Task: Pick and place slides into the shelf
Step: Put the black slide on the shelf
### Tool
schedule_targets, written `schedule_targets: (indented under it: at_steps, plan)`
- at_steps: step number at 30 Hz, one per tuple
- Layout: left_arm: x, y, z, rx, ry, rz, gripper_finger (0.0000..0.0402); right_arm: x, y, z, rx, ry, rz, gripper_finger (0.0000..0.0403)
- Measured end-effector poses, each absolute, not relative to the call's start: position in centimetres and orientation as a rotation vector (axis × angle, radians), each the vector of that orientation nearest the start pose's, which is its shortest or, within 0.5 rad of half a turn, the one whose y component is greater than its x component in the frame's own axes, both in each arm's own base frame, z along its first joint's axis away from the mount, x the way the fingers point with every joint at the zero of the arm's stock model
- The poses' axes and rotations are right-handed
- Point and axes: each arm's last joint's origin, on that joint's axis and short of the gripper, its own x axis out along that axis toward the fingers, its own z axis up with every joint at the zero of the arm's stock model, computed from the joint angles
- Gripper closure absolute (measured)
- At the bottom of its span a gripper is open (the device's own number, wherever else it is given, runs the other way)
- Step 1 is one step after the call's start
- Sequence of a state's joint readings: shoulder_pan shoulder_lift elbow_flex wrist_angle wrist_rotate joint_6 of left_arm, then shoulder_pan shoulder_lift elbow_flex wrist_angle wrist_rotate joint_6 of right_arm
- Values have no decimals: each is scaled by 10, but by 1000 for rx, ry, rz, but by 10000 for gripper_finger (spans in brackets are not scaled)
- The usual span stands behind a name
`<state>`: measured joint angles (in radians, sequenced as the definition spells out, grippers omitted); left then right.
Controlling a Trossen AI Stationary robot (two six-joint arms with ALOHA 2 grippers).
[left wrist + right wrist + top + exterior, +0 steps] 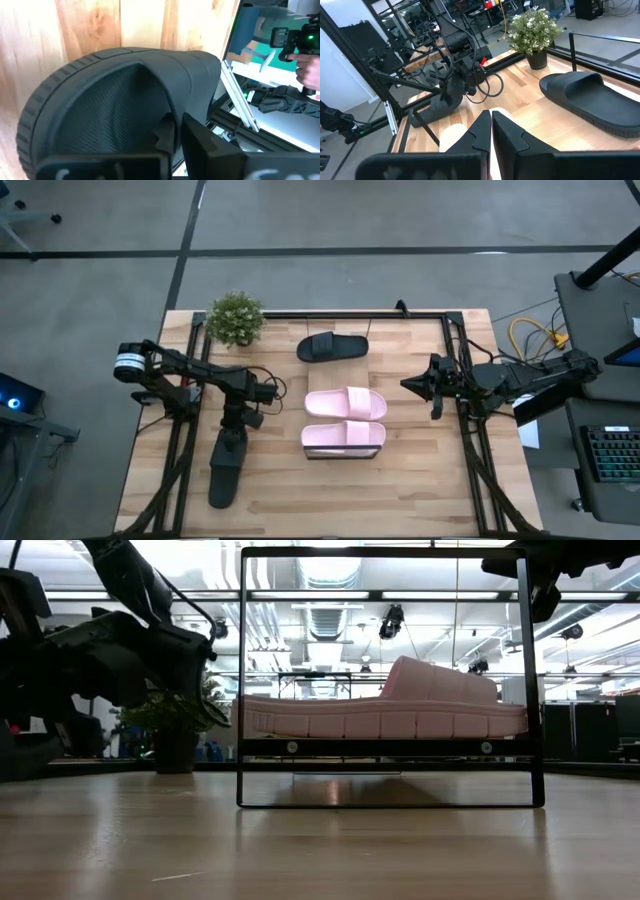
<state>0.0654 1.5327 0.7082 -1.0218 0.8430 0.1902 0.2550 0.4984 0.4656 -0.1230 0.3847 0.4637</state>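
A black slide [224,475] lies on the table at the left, its long axis running near to far. My left gripper [234,432] is shut at its far end. Two pale pink slides [345,404] [343,436] and a second black slide [332,347] lie side by side in a row at the table's middle. In the low view the nearest pink slide [400,710] rests by its sole on the shelf [390,748], inside the thin dark frame. My right gripper [405,385] hangs shut and empty to the right of the pink slides. My left gripper meets the black slide at the edge of its broad strap [167,107], where the two fingertips [162,131] come together. The fingers slant down from the table's left side. They hide how much of the strap lies between them. The slide's sole is on the table.
A small potted plant [236,318] stands at the far left corner. Dark frame rails [470,440] run along the table's left and right sides. Bare wood lies near the front edge [330,500]. In the left wrist view a person's hand [307,67] shows beyond the table.
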Motion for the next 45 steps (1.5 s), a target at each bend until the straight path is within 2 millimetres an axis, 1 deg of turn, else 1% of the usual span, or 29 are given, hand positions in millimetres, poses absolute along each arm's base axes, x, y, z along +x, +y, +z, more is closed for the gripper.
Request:
schedule_targets:
  at_steps: [7, 17, 30, 39, 45]
  plan:
    - [198, -11, 147, -773, 1564, -768, 400, 127, 22, 267, 413, 115, -161, 394]
    - [191, -11, 161, -756, 1549, -769, 401, 127, 22, 267, 413, 115, -161, 394]
    - [182, -11, 182, -734, 1485, -753, 401, 127, 22, 267, 413, 115, -161, 394]
    - [178, -12, 192, -738, 1457, -734, 401, 127, 22, 267, 413, 115, -161, 394]
    - [176, -12, 202, -726, 1421, -719, 401, 127, 22, 267, 414, 114, -161, 394]
